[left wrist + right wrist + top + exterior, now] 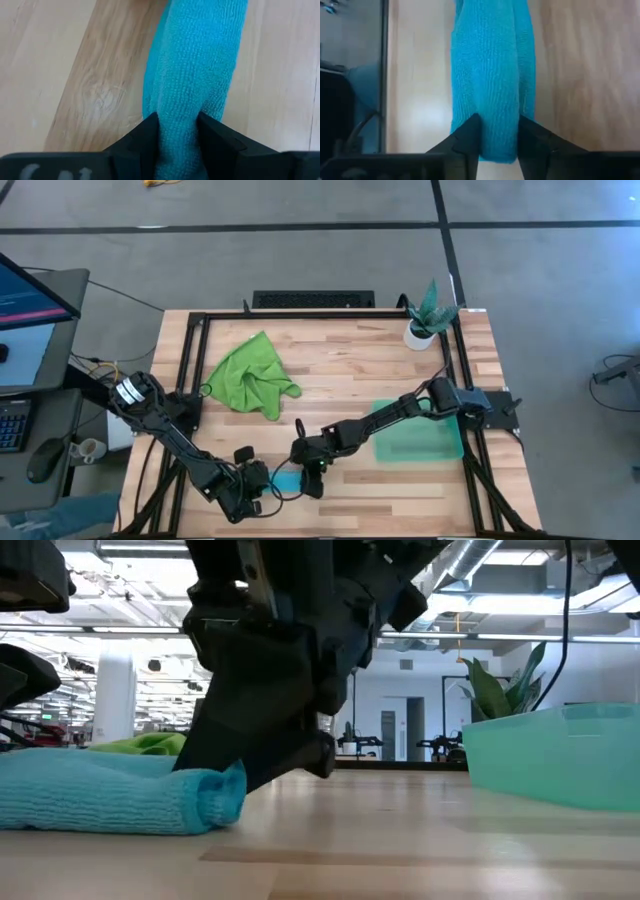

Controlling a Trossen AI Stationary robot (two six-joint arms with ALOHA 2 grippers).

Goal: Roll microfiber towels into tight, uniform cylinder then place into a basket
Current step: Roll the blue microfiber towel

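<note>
no readable text, labels or signs

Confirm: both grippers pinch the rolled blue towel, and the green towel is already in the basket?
Not quite. The green towel lies crumpled on the table, not in the basket, as the high view shows. Left gripper and right gripper do pinch the blue towel.

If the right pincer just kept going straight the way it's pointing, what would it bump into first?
The table top: the right pincer already has the rolled blue towel between its fingers. Going on, it would run into the table top just under the towel.
</note>
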